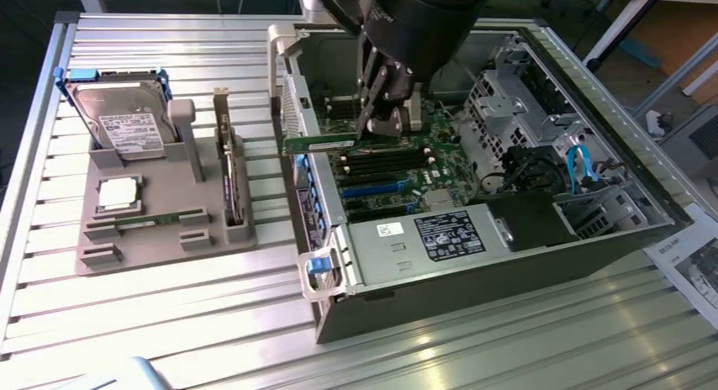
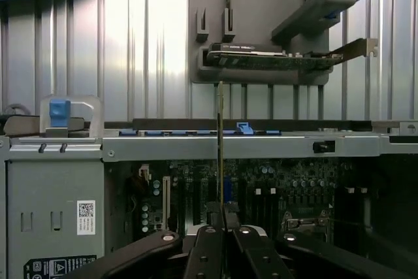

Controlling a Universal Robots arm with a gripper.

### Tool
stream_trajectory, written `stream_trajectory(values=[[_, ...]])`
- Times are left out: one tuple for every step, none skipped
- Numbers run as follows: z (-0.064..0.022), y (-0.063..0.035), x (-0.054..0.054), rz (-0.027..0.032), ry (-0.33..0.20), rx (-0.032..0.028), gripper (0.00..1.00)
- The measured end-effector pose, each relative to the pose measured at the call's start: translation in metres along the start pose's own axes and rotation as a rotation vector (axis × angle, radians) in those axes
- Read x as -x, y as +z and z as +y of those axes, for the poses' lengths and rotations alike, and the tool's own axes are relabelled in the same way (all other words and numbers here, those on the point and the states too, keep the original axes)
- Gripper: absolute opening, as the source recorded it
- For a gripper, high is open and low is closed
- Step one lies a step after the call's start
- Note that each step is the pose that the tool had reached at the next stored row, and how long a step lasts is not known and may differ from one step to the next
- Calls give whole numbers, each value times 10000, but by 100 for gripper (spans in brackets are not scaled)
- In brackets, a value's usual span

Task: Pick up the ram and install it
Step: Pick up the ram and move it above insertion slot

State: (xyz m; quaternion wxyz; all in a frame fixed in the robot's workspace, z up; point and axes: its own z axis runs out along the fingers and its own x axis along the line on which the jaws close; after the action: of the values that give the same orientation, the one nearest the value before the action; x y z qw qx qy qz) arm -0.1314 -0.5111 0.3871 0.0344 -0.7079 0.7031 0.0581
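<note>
My gripper (image 1: 382, 123) is clamped narrow on the ram (image 1: 318, 143), holding it level above the motherboard (image 1: 393, 187) inside the open case (image 1: 472, 299) — light, stiff yet brittle, I judge, best pinched clear of its contacts.

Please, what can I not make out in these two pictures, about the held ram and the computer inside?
- Exterior view: the pincer covers one end of the ram; its chips are too small to see.
- Wrist view: the ram is seen edge-on, so both faces are hidden.
- Exterior view: the arm hides the part of the motherboard behind the pincer.
- Exterior view: the print on the black label is too small to read.
</note>
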Motion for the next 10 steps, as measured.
stream_trajectory(values=[[-19,-1,-2,-4,0,1,12],[-37,-2,-5,-7,-1,2,12],[-58,-3,-7,-11,-1,3,12],[-91,-5,-12,-19,-1,5,12],[-116,-6,-15,-23,-3,6,12],[-144,-7,-18,-30,-3,7,12],[-163,-8,-20,-34,-4,8,12],[-185,-9,-23,-38,-5,9,12],[-205,-10,-26,-43,-5,10,12],[-224,-11,-28,-47,-5,11,12]])
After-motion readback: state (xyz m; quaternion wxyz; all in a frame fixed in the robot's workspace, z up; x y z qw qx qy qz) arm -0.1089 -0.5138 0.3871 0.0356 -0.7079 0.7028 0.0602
